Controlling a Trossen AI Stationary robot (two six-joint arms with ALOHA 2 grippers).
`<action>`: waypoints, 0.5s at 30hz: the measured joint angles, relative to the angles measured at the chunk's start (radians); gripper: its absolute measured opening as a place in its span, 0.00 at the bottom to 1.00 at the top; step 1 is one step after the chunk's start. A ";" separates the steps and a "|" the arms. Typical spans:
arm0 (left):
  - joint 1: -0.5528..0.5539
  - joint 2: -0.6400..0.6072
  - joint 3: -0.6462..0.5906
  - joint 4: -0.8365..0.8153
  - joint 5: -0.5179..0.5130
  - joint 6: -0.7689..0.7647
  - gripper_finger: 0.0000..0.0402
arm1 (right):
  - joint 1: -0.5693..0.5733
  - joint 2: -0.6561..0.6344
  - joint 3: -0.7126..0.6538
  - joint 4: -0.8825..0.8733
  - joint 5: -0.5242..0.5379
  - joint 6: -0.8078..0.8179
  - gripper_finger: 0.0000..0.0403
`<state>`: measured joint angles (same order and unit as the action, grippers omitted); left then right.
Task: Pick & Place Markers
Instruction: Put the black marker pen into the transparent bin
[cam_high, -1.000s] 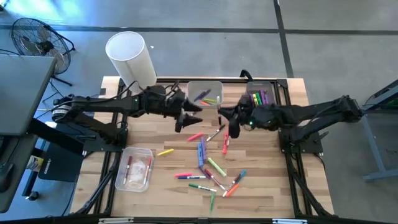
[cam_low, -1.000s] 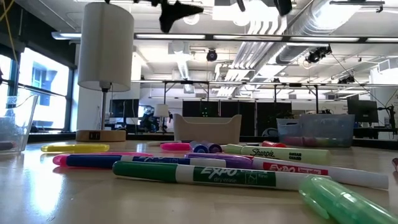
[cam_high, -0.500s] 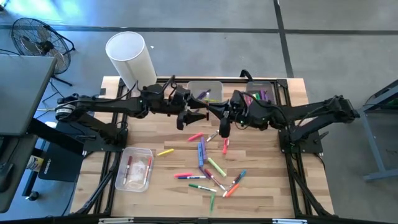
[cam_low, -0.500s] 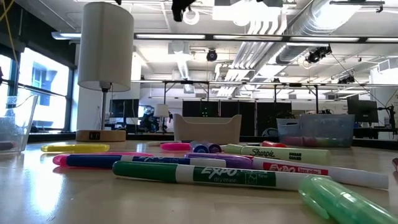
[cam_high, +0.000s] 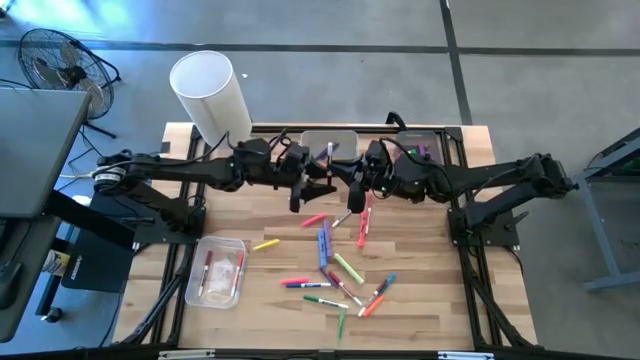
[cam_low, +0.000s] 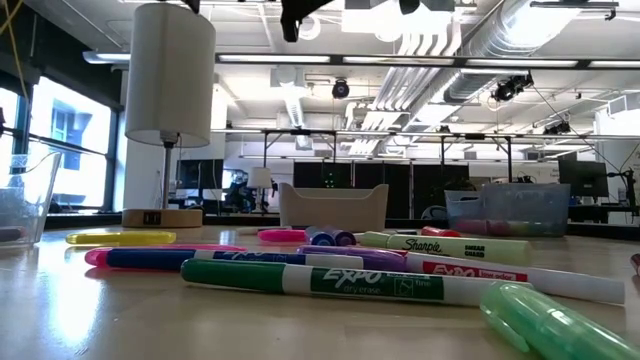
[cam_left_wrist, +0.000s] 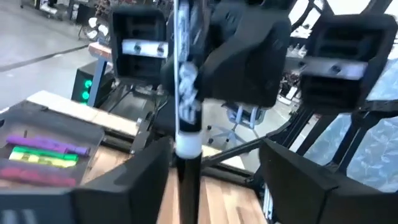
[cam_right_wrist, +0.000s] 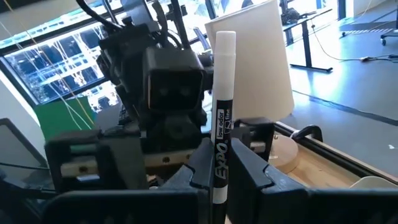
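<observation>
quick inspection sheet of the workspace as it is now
surface: wooden table, markers scattered mid-table.
job's things: black Expo marker upright in the right gripper; loose markers; more in the rear bins.
clutter: clear bin at front left; white lamp.
grippers: right gripper shut on the marker; left gripper open around it, mid-air.
cables: some by the fan.
surroundings: open office.

Left gripper (cam_high: 318, 183) faces right gripper (cam_high: 352, 186) above table (cam_high: 430, 290); markers (cam_high: 335, 270) scattered below them.
</observation>
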<state>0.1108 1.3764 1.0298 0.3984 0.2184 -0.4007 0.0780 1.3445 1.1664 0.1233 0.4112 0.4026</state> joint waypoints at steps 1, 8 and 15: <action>0.000 0.003 0.000 -0.005 -0.001 0.000 0.53 | 0.000 0.000 0.000 -0.003 0.001 0.000 0.05; 0.000 0.002 -0.001 -0.008 -0.003 0.013 0.13 | -0.001 0.000 0.000 -0.006 -0.003 0.002 0.07; 0.001 0.002 -0.001 -0.034 0.007 0.013 0.12 | -0.001 0.000 0.000 -0.031 -0.010 0.008 0.10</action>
<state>0.1116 1.3788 1.0286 0.3639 0.2256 -0.3874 0.0772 1.3441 1.1664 0.0920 0.4008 0.4107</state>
